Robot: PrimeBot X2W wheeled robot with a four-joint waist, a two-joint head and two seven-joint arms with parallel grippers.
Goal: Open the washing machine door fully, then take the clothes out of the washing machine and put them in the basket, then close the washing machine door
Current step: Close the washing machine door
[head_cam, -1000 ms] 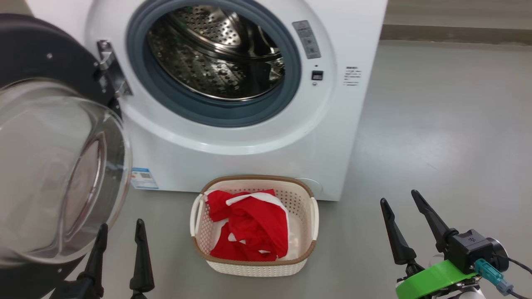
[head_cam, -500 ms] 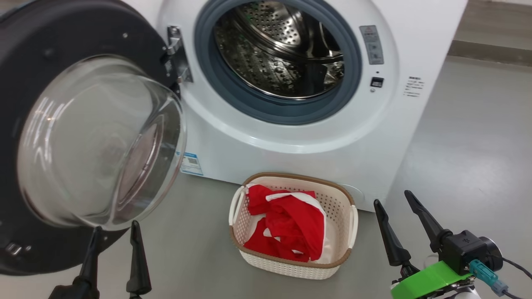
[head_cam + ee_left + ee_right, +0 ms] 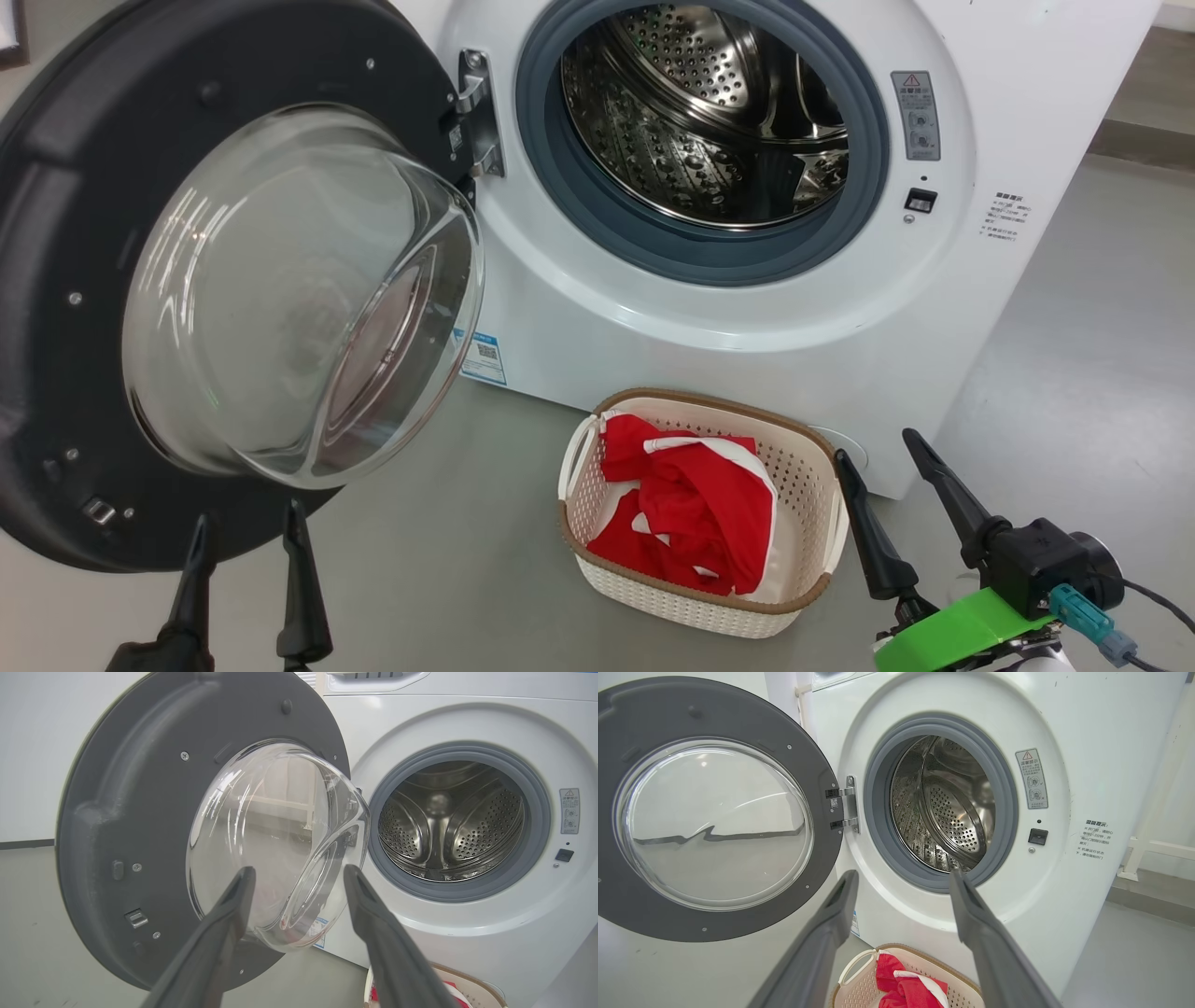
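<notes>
washing machine (image 3: 709, 317): stands far and right of centre, with its round mouth uncovered. The steel drum (image 3: 709, 121) shows bare metal and no red fabric.
washing machine door (image 3: 56, 233): swung wide to the left on the hinge (image 3: 474, 112) at the mouth's left edge. Its inner face and bulging glass bowl (image 3: 280, 289) are turned toward the robot, and its free edge lies far left, away from the machine.
basket (image 3: 695, 611): sits on the floor (image 3: 448, 560) just in front of the machine, below the mouth and right of the door.
clothes (image 3: 691, 523): red with white trim, heaped inside the basket, so the door looks like the only step left.
left gripper (image 3: 246, 511): fingers spread and holding nothing, low and near. Its tips sit just under the door's lower rim, and its wrist view looks straight at the bowl.
right gripper (image 3: 873, 443): fingers spread and empty, near and right beside the basket's right end, well apart from the door.
latch (image 3: 98, 511): small metal catch on the door's lower-left rim, left of the left gripper's tips.
key relation: the door lies ahead and to the left of the left gripper, which is clearly the nearer arm. Closing probably means getting behind the free left edge and sweeping it rightward toward the mouth, pivoting about the hinge.
</notes>
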